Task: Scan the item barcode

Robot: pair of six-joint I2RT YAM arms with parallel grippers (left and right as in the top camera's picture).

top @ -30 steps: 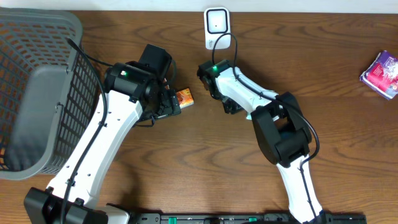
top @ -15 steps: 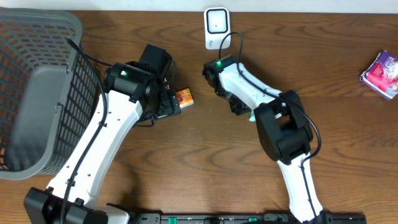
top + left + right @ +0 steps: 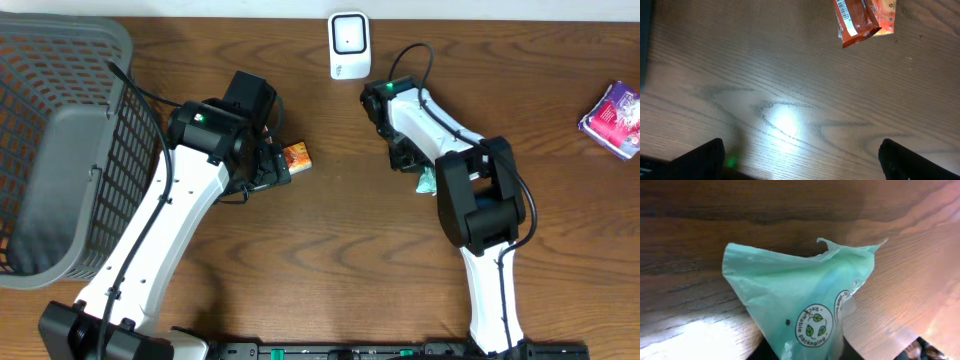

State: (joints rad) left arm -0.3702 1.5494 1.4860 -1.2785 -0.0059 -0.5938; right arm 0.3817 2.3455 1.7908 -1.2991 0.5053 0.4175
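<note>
Surface: dark brown wood-grain bench point(image 3: 330, 260), with a bright glare patch between the left fingers.
Left fingers point(image 3: 704, 156): spread wide and holding nothing, hovering over bare wood.
Orange foil snack packet point(image 3: 863, 20): lies flat ahead of the left fingertips and clear of them. A barcode strip faces up, its digits too small to read.
Right fingers point(image 3: 420, 172): closed narrow on one edge of the mint-green plastic bag point(image 3: 805, 305), judged to be the item to scan. The rest of the bag stands free ahead of the fingertips.
Reason for hold: an edge pinch probably leaves the printed faces uncovered, so one can be turned toward a reader.
White upright barcode scanner point(image 3: 348, 44): well beyond the right fingers, window facing the bench.
Writing: a round leaf emblem on the bag reads "Recyclable packaging". A second emblem beside it is creased and unreadable. No barcode shows on this face.
Other items: a grey plastic mesh basket point(image 3: 60, 60) sits far outboard of the left fingers. A purple packet point(image 3: 612, 118) sits far outboard of the right fingers.
</note>
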